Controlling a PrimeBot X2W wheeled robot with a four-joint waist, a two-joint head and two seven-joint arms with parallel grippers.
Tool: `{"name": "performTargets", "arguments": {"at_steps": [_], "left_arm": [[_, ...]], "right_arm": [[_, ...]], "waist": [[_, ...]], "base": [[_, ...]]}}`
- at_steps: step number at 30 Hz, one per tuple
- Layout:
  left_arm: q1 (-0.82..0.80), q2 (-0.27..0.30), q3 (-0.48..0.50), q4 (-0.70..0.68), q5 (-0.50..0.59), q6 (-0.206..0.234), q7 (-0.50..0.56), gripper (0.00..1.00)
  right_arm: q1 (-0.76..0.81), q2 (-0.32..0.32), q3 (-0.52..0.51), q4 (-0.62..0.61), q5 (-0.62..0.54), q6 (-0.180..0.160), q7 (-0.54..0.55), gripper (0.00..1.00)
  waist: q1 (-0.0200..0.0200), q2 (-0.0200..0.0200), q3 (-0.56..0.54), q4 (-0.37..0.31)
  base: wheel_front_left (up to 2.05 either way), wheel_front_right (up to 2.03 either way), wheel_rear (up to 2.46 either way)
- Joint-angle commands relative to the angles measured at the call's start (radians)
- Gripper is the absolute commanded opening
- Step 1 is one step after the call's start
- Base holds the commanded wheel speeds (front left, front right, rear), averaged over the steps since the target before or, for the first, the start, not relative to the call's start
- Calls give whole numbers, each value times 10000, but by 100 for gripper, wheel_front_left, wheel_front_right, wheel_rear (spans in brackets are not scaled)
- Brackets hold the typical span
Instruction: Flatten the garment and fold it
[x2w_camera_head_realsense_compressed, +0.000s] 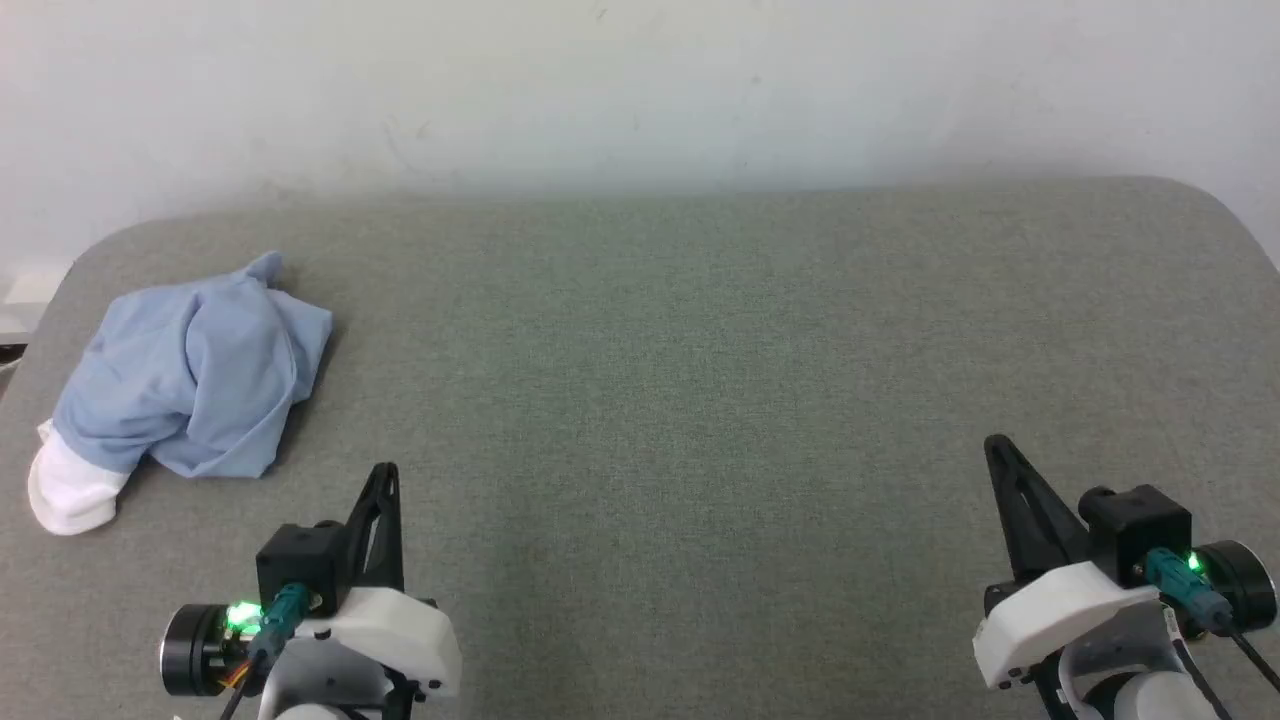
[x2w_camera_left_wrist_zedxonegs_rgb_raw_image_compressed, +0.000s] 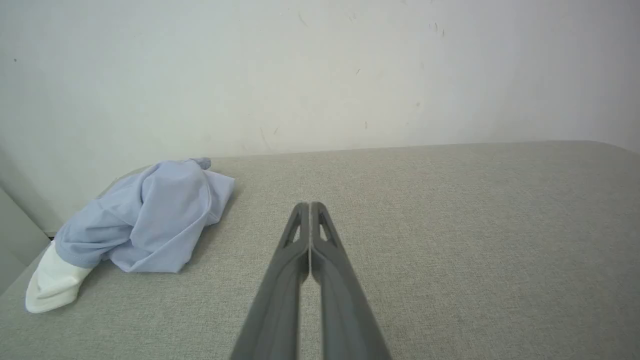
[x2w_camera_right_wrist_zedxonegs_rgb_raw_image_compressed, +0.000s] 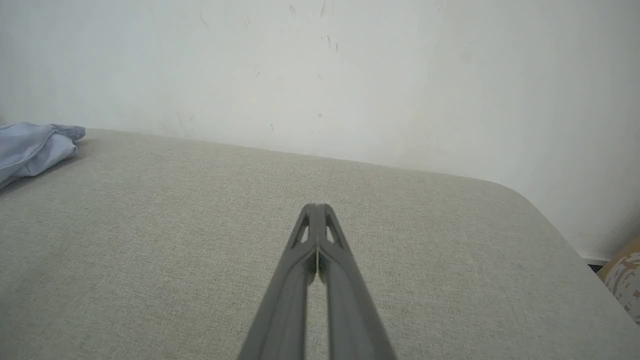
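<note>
The light blue garment (x2w_camera_head_realsense_compressed: 200, 375) lies crumpled in a heap at the far left of the grey table, with a white part (x2w_camera_head_realsense_compressed: 68, 490) sticking out at its near-left end. The heap also shows in the left wrist view, garment (x2w_camera_left_wrist_zedxonegs_rgb_raw_image_compressed: 150, 220), and its edge in the right wrist view, garment (x2w_camera_right_wrist_zedxonegs_rgb_raw_image_compressed: 30, 150). My left gripper (x2w_camera_head_realsense_compressed: 386, 470) rests shut and empty at the lower left, a short way right of and nearer than the heap. Far from the cloth, at the lower right, my right gripper (x2w_camera_head_realsense_compressed: 995, 442) is shut with nothing in it.
The grey fabric-covered table (x2w_camera_head_realsense_compressed: 700, 400) has rounded far corners and stands against a pale wall (x2w_camera_head_realsense_compressed: 640, 90). Its left edge runs close beside the heap. A brownish patterned object (x2w_camera_right_wrist_zedxonegs_rgb_raw_image_compressed: 625, 275) sits beyond the table's right edge.
</note>
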Motion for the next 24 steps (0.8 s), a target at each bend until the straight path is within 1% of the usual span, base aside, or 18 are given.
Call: {"name": "performTargets", "arguments": {"at_steps": [1, 24], "left_arm": [[-128, -7, 39, -3, 66, -83, 1, 0], [-128, -7, 39, -3, 66, -83, 1, 0]], "right_arm": [[-49, 34, -3, -64, -76, -19, 5, 0], [-49, 34, -3, -64, -76, -19, 5, 0]], "waist": [[0, 0, 0, 0], [0, 0, 0, 0]], "base": [[0, 0, 0], [0, 0, 0]]}}
